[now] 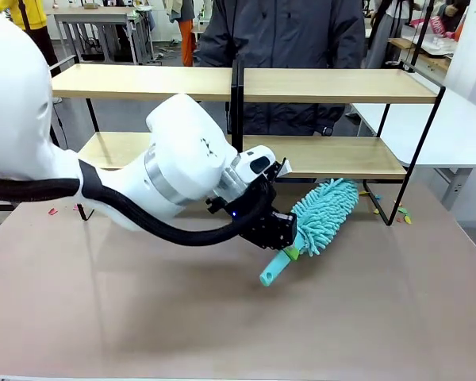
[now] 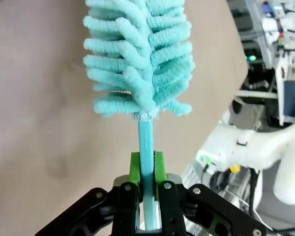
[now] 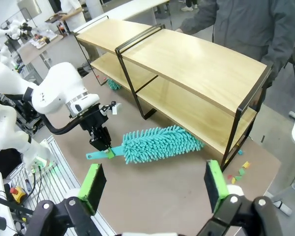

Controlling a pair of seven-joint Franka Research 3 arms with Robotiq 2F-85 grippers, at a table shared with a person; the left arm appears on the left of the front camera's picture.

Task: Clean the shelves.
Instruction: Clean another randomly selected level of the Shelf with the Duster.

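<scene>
Clamps fluffy teal microfibre duster (image 1: 327, 208) by its handle in left gripper (image 2: 147, 166), holds right gripper (image 3: 153, 184) wide, apparently done wiping light-wood black-framed shelves (image 1: 325, 86)

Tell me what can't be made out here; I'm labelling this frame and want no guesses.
Lower shelf, middle stretch: front view, hidden behind the left arm.
Duster tip: left wrist view, cut off by the top edge.
Coloured bits by the shelf's foot: front view, too small to identify.
</scene>
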